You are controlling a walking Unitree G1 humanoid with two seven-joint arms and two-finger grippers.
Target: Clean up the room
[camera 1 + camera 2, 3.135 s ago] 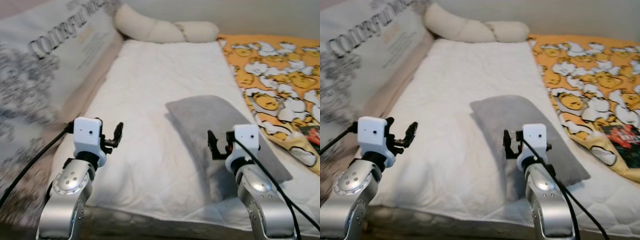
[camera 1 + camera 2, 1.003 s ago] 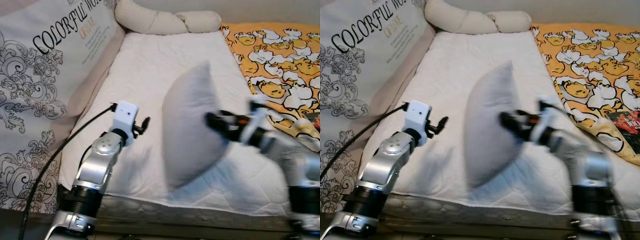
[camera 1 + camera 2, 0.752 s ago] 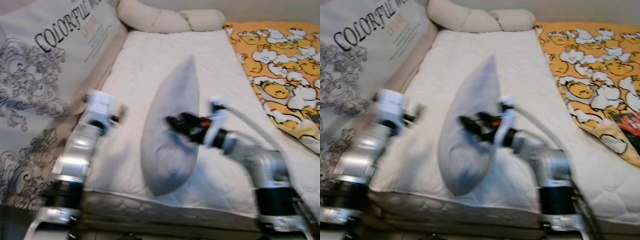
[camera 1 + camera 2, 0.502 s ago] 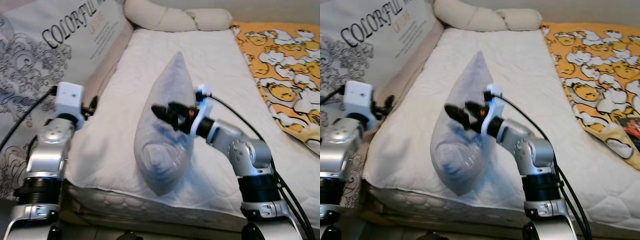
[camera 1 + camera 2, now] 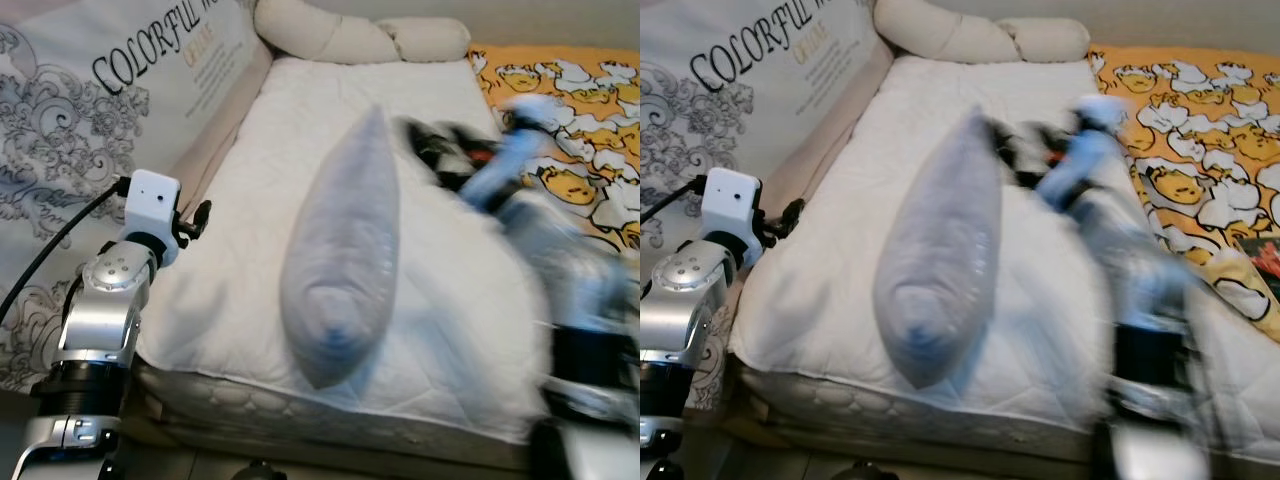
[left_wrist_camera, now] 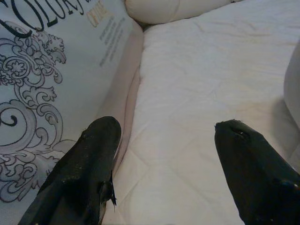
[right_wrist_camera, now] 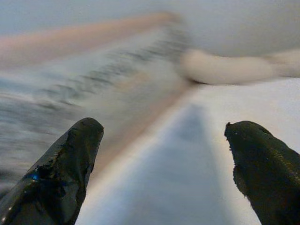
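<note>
While the pillow (image 5: 345, 255) stood on edge on the bed (image 5: 330, 110), the blurred right gripper (image 5: 440, 140) gaped empty beside it.

Pillow (image 5: 345, 260) on mattress (image 5: 340, 110) — blanket (image 5: 575, 80) right

"COLORFUL" on the printed cushion (image 5: 90, 110)

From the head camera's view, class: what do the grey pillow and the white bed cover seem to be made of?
Grey pillow: soft matte woven fabric over a loose filling, judging by its plump, sagging, creased shape.
White bed cover: quilted matte fabric, probably cotton or a blend; stitched lines cross it and it dimples softly. The exact fibre cannot be told.
</note>
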